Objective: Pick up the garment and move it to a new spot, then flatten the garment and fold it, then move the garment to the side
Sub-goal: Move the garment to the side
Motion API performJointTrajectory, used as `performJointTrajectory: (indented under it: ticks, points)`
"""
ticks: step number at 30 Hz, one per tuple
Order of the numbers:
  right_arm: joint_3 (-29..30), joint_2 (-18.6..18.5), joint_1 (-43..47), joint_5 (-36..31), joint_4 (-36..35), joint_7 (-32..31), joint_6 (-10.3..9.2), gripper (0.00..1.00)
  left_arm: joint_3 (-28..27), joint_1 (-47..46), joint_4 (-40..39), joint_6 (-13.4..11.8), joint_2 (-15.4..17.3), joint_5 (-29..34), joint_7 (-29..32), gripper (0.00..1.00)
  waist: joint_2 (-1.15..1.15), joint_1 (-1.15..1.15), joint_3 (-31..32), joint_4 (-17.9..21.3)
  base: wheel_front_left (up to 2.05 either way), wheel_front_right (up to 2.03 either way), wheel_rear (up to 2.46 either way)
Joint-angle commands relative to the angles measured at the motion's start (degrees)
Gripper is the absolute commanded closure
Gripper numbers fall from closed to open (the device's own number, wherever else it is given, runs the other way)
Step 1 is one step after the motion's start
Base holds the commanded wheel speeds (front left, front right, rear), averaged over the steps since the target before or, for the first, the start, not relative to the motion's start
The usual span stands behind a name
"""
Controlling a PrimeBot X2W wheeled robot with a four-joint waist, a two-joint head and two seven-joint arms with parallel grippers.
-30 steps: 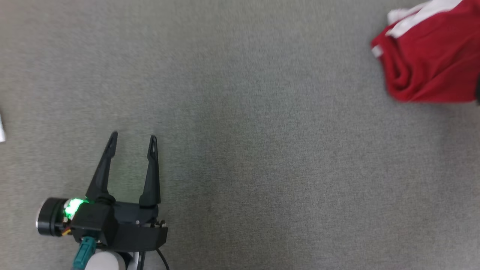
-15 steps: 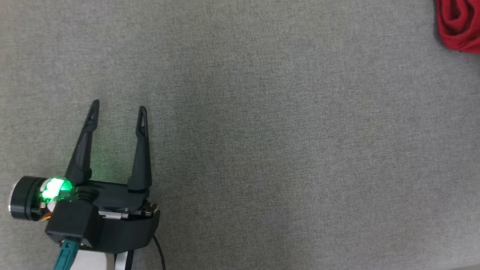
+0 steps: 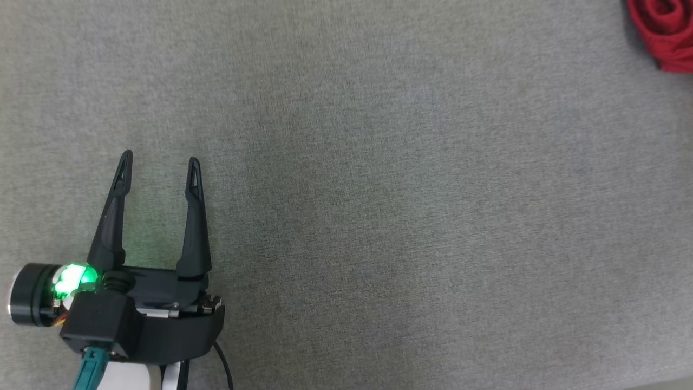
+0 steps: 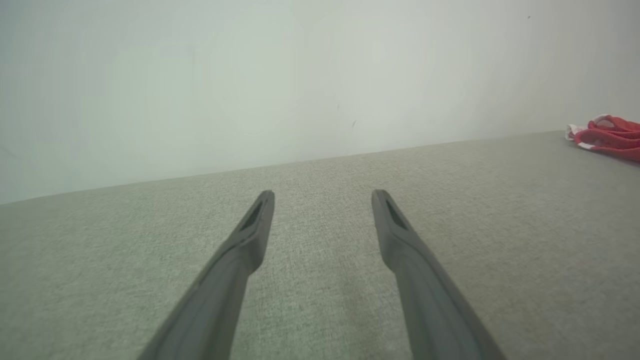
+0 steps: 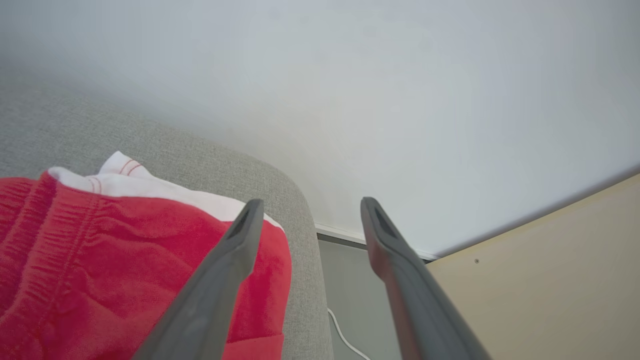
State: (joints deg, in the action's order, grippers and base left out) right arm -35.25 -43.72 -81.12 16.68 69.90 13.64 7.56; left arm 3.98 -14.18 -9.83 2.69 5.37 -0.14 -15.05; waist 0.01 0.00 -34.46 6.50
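Note:
The garment (image 3: 665, 33) is red fleece with white trim, bunched at the far right edge of the grey fabric surface (image 3: 379, 206) in the head view. In the left wrist view the garment (image 4: 609, 137) lies far off to the right. My left gripper (image 3: 158, 164) hovers at the lower left, open with nothing between its fingers, well apart from the garment. My right gripper (image 5: 306, 206) is open just above the garment (image 5: 115, 265), near the rounded corner of the surface; nothing is held.
A pale wall (image 4: 300, 75) rises behind the grey surface. Past the surface's right corner, a grey floor (image 5: 357, 305) with a white cable (image 5: 345, 337) lies beside a beige panel (image 5: 540, 280). Bare fabric spans the area between the left gripper and the garment.
The head camera has tilted down, so the garment has slid to the picture's top right corner. The left gripper sits slightly further left and lower than a second ago, still open.

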Motion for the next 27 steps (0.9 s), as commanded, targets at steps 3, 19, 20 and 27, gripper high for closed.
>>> performJointTrajectory:
  ticks: [3,19,20,27]
  points:
    - [1.44,1.63,0.56,-0.19,-1.98,1.27,-0.16,0.0,-0.36,1.82,1.59,-0.5,-0.52,-1.4,-0.18,0.0,-0.01,0.0,4.94,-0.47,0.0,0.0,0.0]
    - [22.15,9.24,31.05,2.19,-34.1,1.47,-0.16,0.0,-3.53,10.62,8.87,-0.83,-2.22,-3.79,-0.18,0.0,-0.01,0.0,21.17,-5.01,0.0,0.0,0.0]
    - [23.74,10.51,33.69,1.82,-36.34,1.48,-0.16,0.0,-3.8,10.88,9.27,-0.77,-2.25,-4.04,-0.18,0.0,-0.01,0.0,21.86,-5.3,0.0,0.0,0.0]
    - [34.06,20.63,53.16,-2.2,-49.63,1.48,-0.16,0.0,-3.59,13.24,11.4,-0.39,-2.49,-4.19,-0.18,0.0,-0.01,0.0,25.86,-7.09,0.0,0.0,0.0]
